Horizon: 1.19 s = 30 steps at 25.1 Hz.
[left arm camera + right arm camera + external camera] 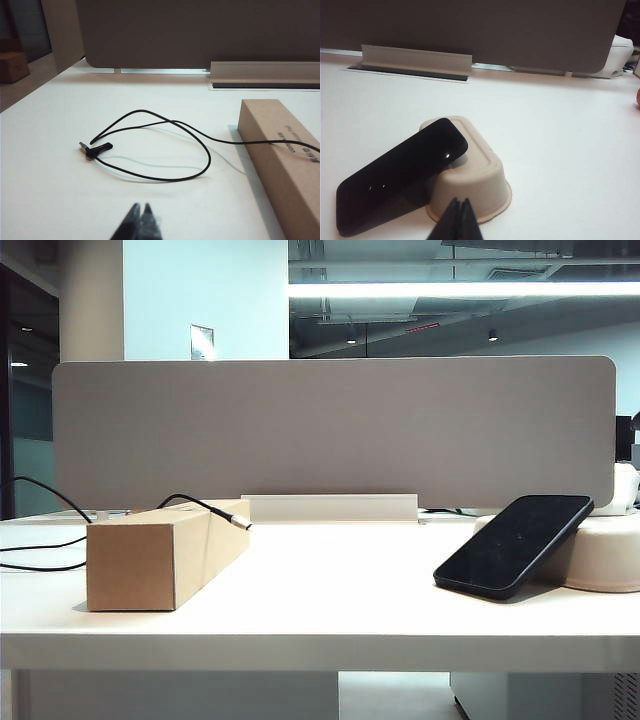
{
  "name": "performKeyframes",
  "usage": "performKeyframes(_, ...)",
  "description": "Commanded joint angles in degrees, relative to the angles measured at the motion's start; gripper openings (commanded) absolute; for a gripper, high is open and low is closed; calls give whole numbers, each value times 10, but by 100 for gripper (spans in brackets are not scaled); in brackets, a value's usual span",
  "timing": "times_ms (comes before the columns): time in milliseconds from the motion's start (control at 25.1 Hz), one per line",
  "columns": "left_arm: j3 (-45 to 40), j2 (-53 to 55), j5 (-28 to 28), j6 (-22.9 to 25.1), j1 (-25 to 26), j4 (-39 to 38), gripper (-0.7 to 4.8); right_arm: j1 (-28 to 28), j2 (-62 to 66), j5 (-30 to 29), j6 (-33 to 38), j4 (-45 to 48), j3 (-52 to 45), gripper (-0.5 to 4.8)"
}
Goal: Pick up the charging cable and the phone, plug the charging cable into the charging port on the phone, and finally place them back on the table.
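The black charging cable [165,150] lies in a loose loop on the white table [45,170], with one black connector end [95,149] on the table surface. It runs up over the cardboard box [160,555], and its silver-tipped plug [240,524] sticks out past the box top. The glossy black phone [515,545] leans tilted against an upturned cream tray [605,555]; it also shows in the right wrist view [400,175]. My left gripper [141,206] is shut and empty, short of the cable loop. My right gripper [459,201] is shut and empty, just before the tray [475,185]. The charging port is not visible.
A grey partition panel [330,430] runs along the back of the table, with a white cable-slot cover [330,507] at its foot. The cardboard box [285,150] lies beside the cable loop. The thick front table edge [320,650] faces the exterior camera.
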Motion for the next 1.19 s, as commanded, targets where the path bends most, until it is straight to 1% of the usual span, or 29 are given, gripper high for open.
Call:
performKeyframes(40, 2, 0, 0, 0, 0, 5, -6, 0, -1, 3, -2, 6, -3, -1)
performKeyframes(915, 2, 0, 0, 0, 0, 10, -6, 0, -1, -3, 3, 6, -3, -1)
performKeyframes(954, 2, 0, 1, 0, 0, 10, -6, 0, -1, -4, 12, 6, -3, -1)
performKeyframes(994, 2, 0, 1, 0, 0, 10, -6, 0, -1, -4, 54, 6, -3, -1)
performKeyframes(1034, 2, 0, 1, 0, 0, 10, -6, 0, -1, -4, 72, 6, -3, -1)
performKeyframes(1074, 3, 0, 4, -8, 0, 10, -6, 0, -1, -4, 105, 6, -3, -1)
performKeyframes(1114, 3, 0, 10, -20, 0, 12, -6, 0, -1, -4, 117, 6, -3, -1)
performKeyframes(1153, 3, 0, 31, -44, 0, 25, -6, 0, -1, -4, 125, 6, -3, -1)
performKeyframes(1193, 3, 0, 48, -52, 0, 38, -6, 0, -1, -4, 126, 6, -3, -1)
